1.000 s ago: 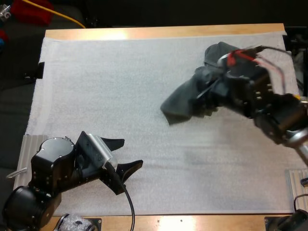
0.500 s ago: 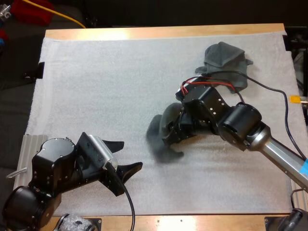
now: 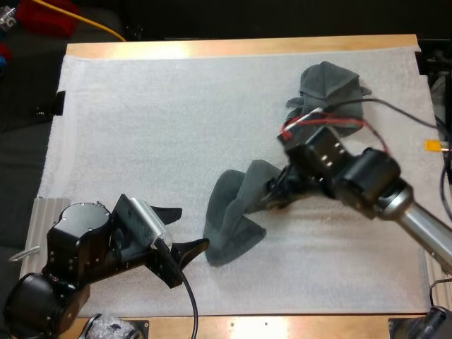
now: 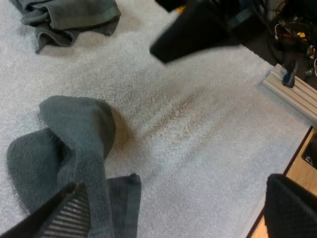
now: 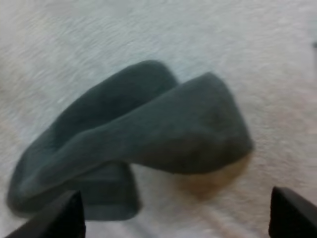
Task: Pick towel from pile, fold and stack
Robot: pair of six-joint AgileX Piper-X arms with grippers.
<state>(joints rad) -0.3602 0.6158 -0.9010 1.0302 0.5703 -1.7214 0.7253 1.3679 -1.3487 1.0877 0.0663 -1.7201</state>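
Grey-green towel [image 3: 233,222] lies rumpled and humped on the mat [image 3: 141,127]; right gripper [image 3: 274,198], fingers apart, just beside its far end; left gripper [image 3: 193,226], fingers apart too, at its near corner.

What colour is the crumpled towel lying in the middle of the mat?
The towel is plain dark grey-green, with no pattern; the right wrist view shows it best.

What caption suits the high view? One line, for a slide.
Open right gripper beside a crumpled towel on the mat, towel pile beyond it, open left gripper near the towel's other end.
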